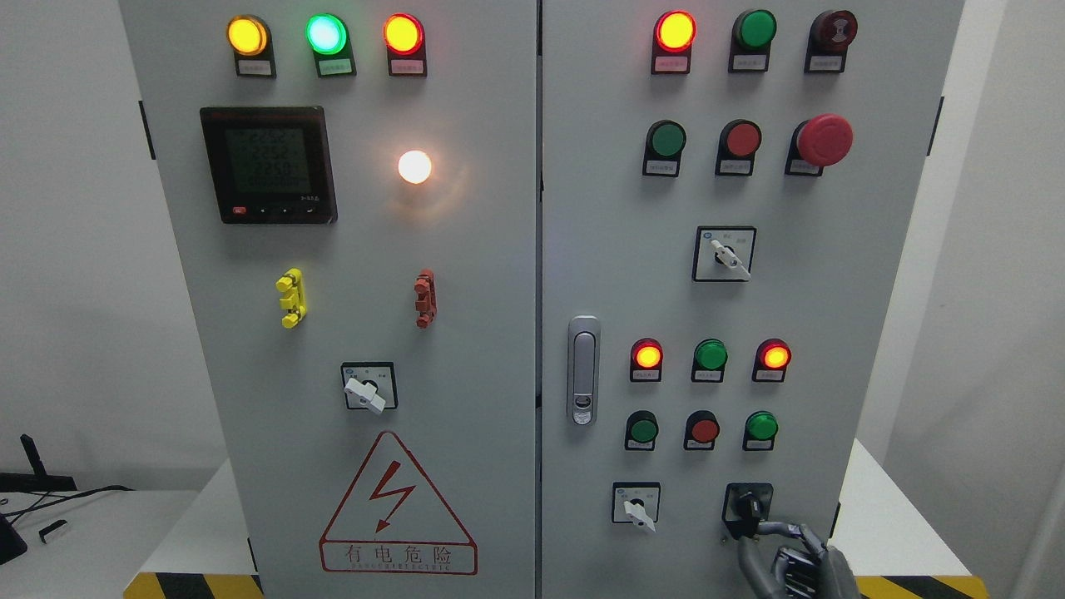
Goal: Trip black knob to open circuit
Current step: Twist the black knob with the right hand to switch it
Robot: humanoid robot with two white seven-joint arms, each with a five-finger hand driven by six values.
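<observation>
At the cabinet's [582, 516] lower right, right hand [799, 561] has fingers [770, 529] pinched on the black knob [749, 506]; likely a stiff, small rotary switch, best gripped across its lever.

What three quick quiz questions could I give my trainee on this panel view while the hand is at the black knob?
1. True or false: the right hand has its fingertips at the black knob at the lower right of the right door.
2. Which top-row lamp on the right door is lit? A) the red lamp B) the green lamp C) neither
3. Fill in: the warning triangle sits on the ____ door, below a white selector switch.

Key: 1 true; 2 A; 3 left.
</observation>
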